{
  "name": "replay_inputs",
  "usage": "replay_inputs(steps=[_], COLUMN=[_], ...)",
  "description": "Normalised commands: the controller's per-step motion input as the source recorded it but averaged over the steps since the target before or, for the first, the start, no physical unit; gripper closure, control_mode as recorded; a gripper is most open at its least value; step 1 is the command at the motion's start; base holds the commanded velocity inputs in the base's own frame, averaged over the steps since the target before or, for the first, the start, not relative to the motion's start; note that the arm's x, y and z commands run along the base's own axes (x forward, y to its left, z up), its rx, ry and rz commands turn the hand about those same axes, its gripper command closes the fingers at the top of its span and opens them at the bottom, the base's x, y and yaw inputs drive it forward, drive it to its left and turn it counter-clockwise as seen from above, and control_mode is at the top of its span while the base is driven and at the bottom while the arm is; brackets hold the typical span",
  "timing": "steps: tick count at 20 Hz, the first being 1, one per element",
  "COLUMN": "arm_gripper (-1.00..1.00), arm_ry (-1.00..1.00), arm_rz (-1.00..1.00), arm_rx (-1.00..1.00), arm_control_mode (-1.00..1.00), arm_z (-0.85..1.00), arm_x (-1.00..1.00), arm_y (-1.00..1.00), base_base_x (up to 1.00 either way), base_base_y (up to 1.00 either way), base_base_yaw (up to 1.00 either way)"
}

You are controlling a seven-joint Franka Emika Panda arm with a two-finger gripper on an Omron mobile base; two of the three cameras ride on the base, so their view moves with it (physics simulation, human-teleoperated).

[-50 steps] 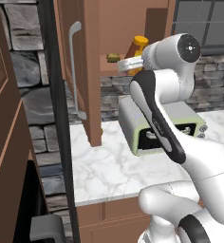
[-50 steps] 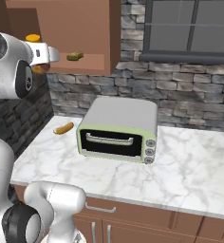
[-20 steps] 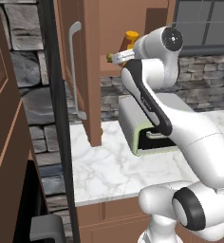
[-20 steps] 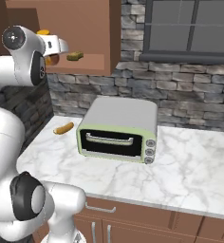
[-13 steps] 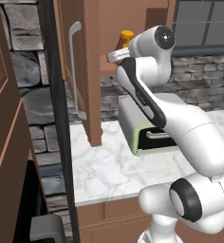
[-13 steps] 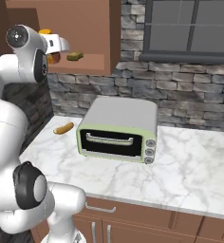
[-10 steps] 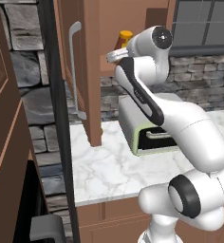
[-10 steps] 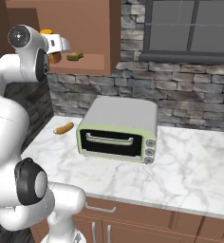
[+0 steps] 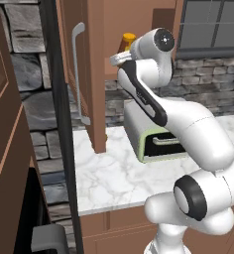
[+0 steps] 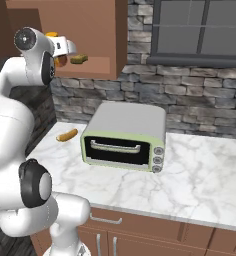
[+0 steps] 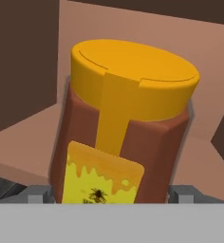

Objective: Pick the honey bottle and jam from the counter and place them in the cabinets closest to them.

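Observation:
The honey bottle, amber with a yellow-orange cap and a dripping-honey label, is held tilted inside the open wall cabinet, over its wooden shelf. My gripper is shut on it, one fingertip against each side around its middle. Whether the bottle's bottom rests on the shelf is hidden. In the left base view the cap peeks over my wrist, and in the right base view it sits behind the hand. The jam is out of view. The counter lies below.
A pale green toaster oven stands on the counter under the cabinet. A small yellowish lump lies on the shelf right of the bottle, and an orange-brown piece on the counter. The open cabinet door with its grey bar handle hangs left of my arm.
The arm has carried the honey bottle from in front of the cabinet further in over the shelf. Over the last half second it has hardly moved.

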Motion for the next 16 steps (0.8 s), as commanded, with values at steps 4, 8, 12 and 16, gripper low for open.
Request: replay_inputs(steps=[4, 8, 12, 16], arm_gripper=[1.00, 1.00, 1.00, 1.00], arm_ry=[0.01, 0.07, 0.07, 0.00], arm_rz=[0.00, 0.01, 0.02, 0.00], arm_rx=[0.00, -0.01, -0.01, -0.01], arm_control_mode=[-1.00, -1.00, -1.00, -1.00], arm_z=[0.00, 0.00, 0.00, 0.00], arm_x=[0.00, 0.00, 0.00, 0.00], arm_y=[0.00, 0.00, 0.00, 0.00], base_base_x=[0.00, 0.00, 0.00, 0.00], base_base_y=[0.00, 0.00, 0.00, 0.00], base_base_yaw=[0.00, 0.00, 0.00, 0.00])
